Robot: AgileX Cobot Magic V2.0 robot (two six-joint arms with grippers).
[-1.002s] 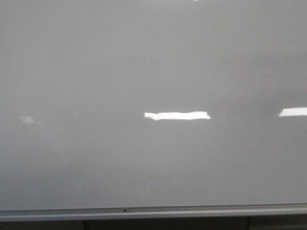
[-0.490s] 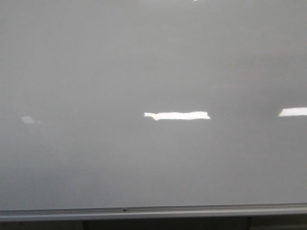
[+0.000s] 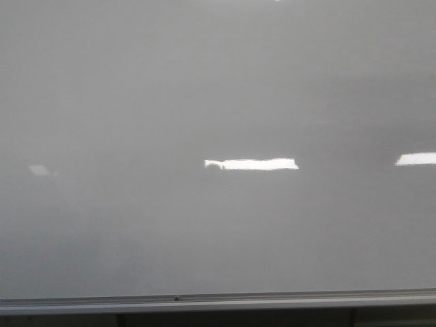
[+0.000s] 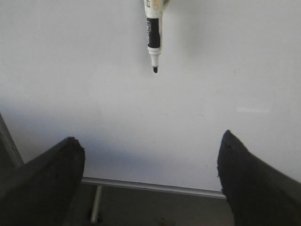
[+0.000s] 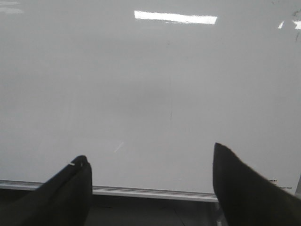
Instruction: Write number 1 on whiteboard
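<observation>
The whiteboard (image 3: pixel 218 102) fills the front view, pale grey and glossy, and neither gripper shows there. No number 1 shows on it in that view. My left gripper (image 4: pixel 150 139) is open and empty, facing the whiteboard (image 4: pixel 225 70). A white marker (image 4: pixel 154 37) with a black label points its black tip toward the fingers; its upper end is cut off by the frame. My right gripper (image 5: pixel 149 153) is open and empty before the whiteboard (image 5: pixel 84 70). A faint thin near-vertical line (image 5: pixel 171 101) shows there; I cannot tell if it is the number 1.
A silver rail (image 3: pixel 218 300) runs along the board's lower edge, also seen as the rail (image 4: pixel 150 187) and the rail (image 5: pixel 150 191) in the wrist views. Bright light reflections (image 3: pixel 252 164) lie on the board. A stand leg (image 4: pixel 96 202) shows below.
Nothing has moved in the front view. The left end of the bright middle reflection has grown dimmer.
</observation>
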